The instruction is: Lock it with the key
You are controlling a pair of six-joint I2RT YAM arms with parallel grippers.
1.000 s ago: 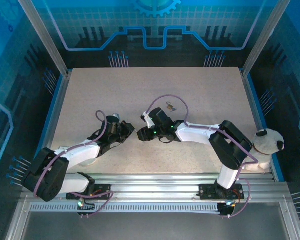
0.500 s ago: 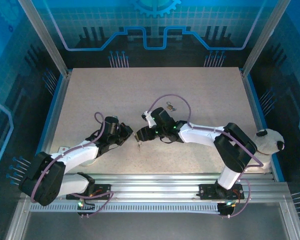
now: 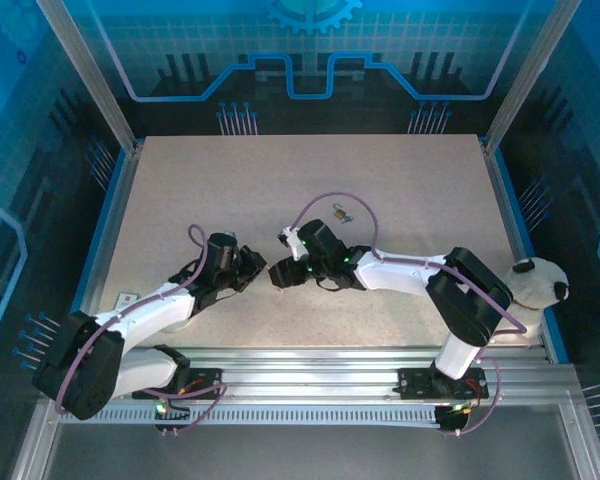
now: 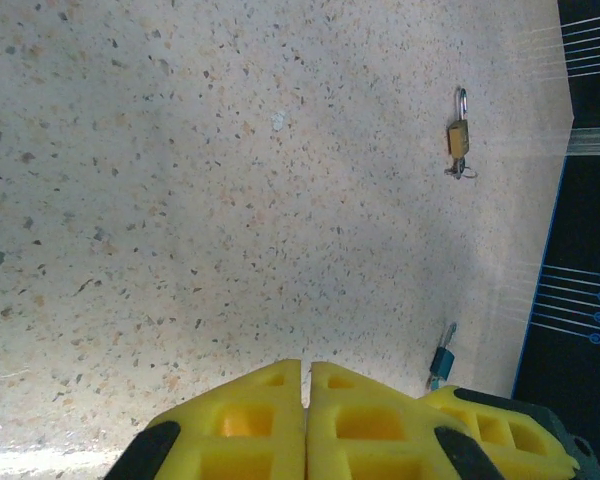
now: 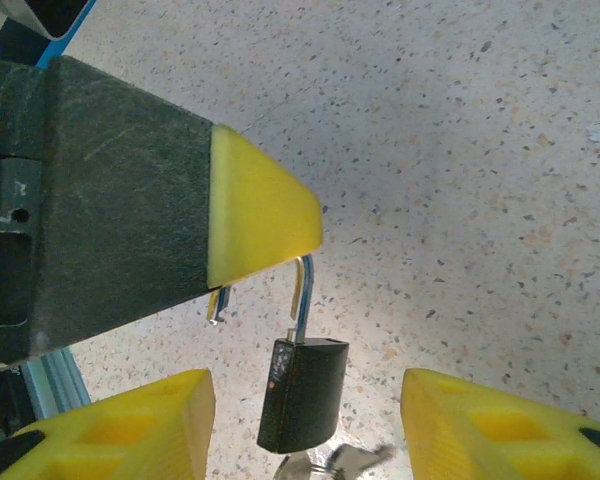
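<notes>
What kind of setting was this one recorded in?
Probably a purpose-built robot test cell: an aluminium frame encloses a speckled tabletop, blue printed wall panels surround it, and a left arm and right arm are bolted to a rail.

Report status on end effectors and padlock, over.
Left end effector shut. Right end effector open, straddling padlock, shackle open, keys at base. Left fingertip covers shackle top; brass padlock farther off.

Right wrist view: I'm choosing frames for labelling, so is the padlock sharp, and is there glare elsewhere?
Right wrist: padlock sharp, keys below it blurred. Left wrist: bright wash on the table at lower left; brass padlock crisp. Top external: evenly lit, no blur.
</notes>
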